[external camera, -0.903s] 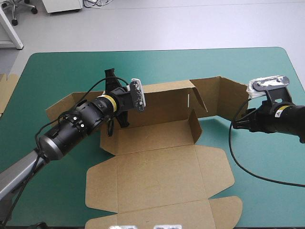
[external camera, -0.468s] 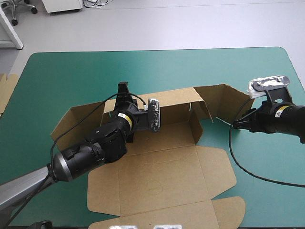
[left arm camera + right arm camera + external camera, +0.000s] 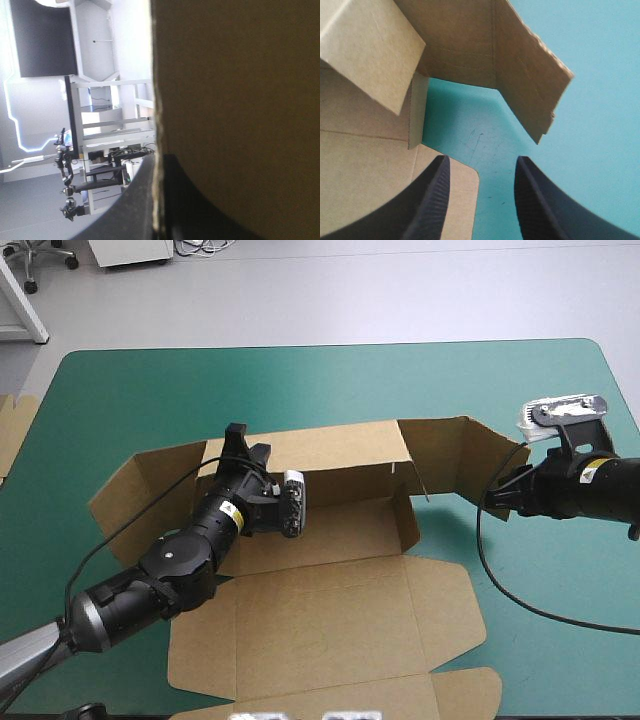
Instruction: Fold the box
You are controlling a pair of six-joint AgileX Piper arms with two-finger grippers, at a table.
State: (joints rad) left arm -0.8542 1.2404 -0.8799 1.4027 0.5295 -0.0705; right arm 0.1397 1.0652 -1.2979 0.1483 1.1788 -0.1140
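The brown box [image 3: 330, 610] lies mid-table with its back wall [image 3: 340, 445] raised, short side walls up and the lid panel flat toward the near edge. My left gripper [image 3: 237, 440] is at the top edge of the back wall near its left end. In the left wrist view the board [image 3: 240, 100] fills the right half of the picture, and my left gripper [image 3: 157, 200] is shut on its edge. My right gripper [image 3: 497, 500] hovers by the right-hand flap [image 3: 460, 450]. The right wrist view shows my right gripper [image 3: 481, 167] open over the teal-green cover, with that flap [image 3: 520, 75] just ahead and untouched.
More brown board [image 3: 15, 430] shows at the table's left edge. Bare teal-green cover [image 3: 300, 380] lies beyond the box toward the far edge. More of it [image 3: 560, 580] lies to the right, under my right arm.
My left arm has turned and moved slightly toward the near edge, and the box has shifted slightly left and toward the near edge. The right arm has barely moved.
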